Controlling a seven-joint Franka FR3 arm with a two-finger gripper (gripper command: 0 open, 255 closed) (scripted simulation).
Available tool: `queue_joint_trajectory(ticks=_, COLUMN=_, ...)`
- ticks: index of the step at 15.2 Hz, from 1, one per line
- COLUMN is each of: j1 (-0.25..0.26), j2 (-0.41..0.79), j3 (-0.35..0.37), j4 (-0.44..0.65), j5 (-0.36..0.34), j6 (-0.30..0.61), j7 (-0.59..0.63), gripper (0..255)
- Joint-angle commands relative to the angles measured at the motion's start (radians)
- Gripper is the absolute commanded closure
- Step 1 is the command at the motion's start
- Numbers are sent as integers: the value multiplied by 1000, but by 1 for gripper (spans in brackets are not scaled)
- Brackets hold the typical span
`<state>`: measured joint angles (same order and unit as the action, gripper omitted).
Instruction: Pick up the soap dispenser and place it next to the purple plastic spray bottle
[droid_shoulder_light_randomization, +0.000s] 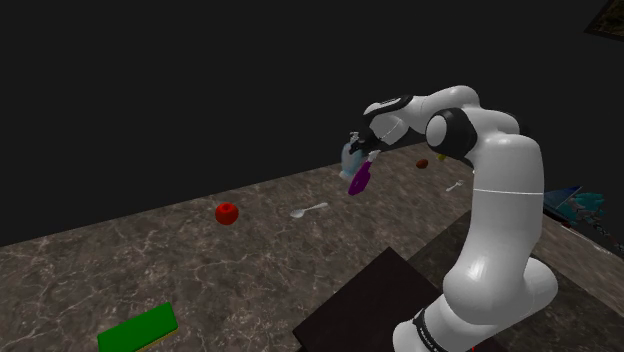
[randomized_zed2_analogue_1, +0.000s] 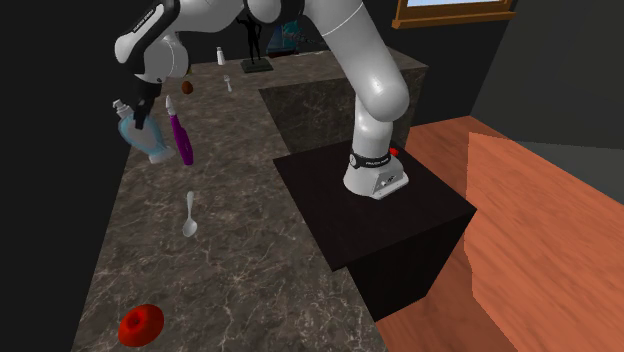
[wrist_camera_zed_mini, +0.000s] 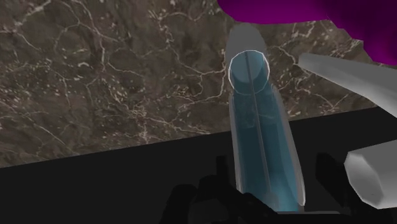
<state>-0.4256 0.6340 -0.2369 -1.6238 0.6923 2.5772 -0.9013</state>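
Hand (randomized_zed2_analogue_1: 140, 112) pinches the soap dispenser (randomized_zed2_analogue_1: 148, 145), its long axis running out along the fingers, with the purple spray bottle (randomized_zed2_analogue_1: 182, 140) just beside it.

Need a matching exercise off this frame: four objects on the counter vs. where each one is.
1 translucent blue soap dispenser
2 slim purple spray bottle
3 round red fruit
4 flat green block

A shoulder view's lower left
B held in the black gripper
C between the block and the white spoon
D right beside the dispenser

Pairs: 1-B, 2-D, 3-C, 4-A
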Motion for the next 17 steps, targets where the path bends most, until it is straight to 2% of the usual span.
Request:
queue_joint_trajectory(ticks=1, j1=0, j2=0, j3=0, j4=0, j5=0, j6=0, j7=0, gripper=0)
queue_joint_trajectory(ticks=5, j1=0, j2=0, j3=0, j4=0, j5=0, j6=0, j7=0, gripper=0)
queue_joint_trajectory(ticks=9, j1=16, j2=-122, j3=-35, j4=-82, j5=-37, j6=-41, j7=15, gripper=0)
queue_joint_trajectory(ticks=17, j1=16, j2=-122, j3=-35, j4=-82, j5=-37, j6=-41, j7=15, gripper=0)
